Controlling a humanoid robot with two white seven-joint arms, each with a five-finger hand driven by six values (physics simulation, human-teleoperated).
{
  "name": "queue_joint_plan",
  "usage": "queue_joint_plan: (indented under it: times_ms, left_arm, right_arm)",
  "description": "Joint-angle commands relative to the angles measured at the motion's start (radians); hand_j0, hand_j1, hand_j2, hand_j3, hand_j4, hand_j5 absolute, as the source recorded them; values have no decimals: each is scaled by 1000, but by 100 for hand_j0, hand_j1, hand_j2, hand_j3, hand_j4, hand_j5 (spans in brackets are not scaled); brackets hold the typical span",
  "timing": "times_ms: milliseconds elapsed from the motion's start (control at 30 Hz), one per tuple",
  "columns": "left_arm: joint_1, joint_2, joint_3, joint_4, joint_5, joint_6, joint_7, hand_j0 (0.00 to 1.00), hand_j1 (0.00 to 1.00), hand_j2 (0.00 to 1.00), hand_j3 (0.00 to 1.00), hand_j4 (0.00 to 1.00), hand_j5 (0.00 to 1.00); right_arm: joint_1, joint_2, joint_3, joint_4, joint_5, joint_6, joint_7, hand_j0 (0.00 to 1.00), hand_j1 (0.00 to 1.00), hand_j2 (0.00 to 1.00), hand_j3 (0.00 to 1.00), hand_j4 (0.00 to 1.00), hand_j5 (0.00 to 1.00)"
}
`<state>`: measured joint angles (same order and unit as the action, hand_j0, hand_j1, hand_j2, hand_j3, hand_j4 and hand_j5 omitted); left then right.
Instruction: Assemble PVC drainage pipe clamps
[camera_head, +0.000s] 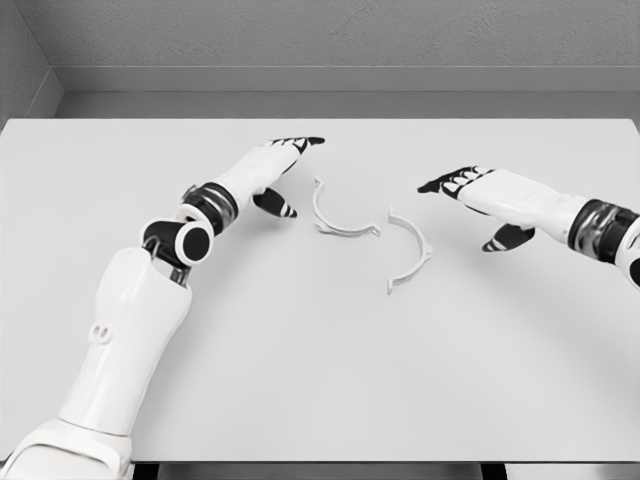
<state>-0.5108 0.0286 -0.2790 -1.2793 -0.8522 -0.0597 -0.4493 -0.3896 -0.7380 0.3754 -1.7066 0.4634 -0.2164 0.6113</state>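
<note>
Because the two white curved plastic clamp halves lie apart in the middle of the pale grey table (320, 350), neither joined nor gripped, the assembly looks not yet begun. One half-ring clamp piece (338, 218) sits nearer the left hand (272, 168), the other half-ring clamp piece (410, 252) just beside it, toward the right hand (480, 190). Both hands hover flat with fingers extended and loosely together, holding nothing. Each flanks its own piece, probably so that each arm can take one half and bring the open curves to face one another.
</note>
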Motion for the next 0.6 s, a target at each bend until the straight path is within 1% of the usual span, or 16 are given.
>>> queue_joint_plan:
  times_ms: [0, 33, 67, 133, 233, 333, 500, 567]
  left_arm:
    - [-3, -7, 3, 40, 2, 12, 7, 100, 100, 100, 100, 100, 100]
    - [-11, -9, 4, 51, 2, 14, 11, 100, 100, 100, 100, 100, 100]
    - [-14, -13, 4, 58, 2, 15, 29, 100, 100, 100, 100, 100, 100]
    - [-26, -29, 4, 81, 2, 40, 40, 100, 100, 100, 100, 100, 100]
    - [-54, -29, 4, 113, 2, 47, 57, 100, 100, 100, 100, 100, 100]
    - [-80, -29, 6, 152, 4, 49, 60, 100, 100, 100, 100, 100, 100]
    - [-91, -29, 6, 160, 4, 49, 60, 100, 100, 100, 100, 100, 100]
    - [-104, -29, 4, 172, 4, 49, 60, 100, 100, 100, 100, 100, 100]
  right_arm:
    - [-2, -17, -1, 1, -2, -3, 0, 100, 100, 100, 100, 100, 100]
    - [0, -21, 0, 5, -3, -17, 0, 100, 100, 100, 100, 100, 100]
    - [0, -23, 0, 9, -3, -17, 0, 100, 100, 100, 100, 100, 100]
    - [0, -26, 0, 10, 3, -17, 0, 100, 100, 100, 100, 100, 100]
    - [-5, -44, -1, 10, 4, -17, -2, 100, 100, 100, 100, 100, 100]
    - [-8, -77, -3, 5, 1, -17, -5, 100, 100, 100, 100, 100, 100]
    - [-28, -84, -3, 1, 1, -17, -2, 100, 100, 100, 100, 100, 100]
    - [-34, -86, -1, 1, 3, -17, 0, 100, 100, 100, 100, 100, 100]
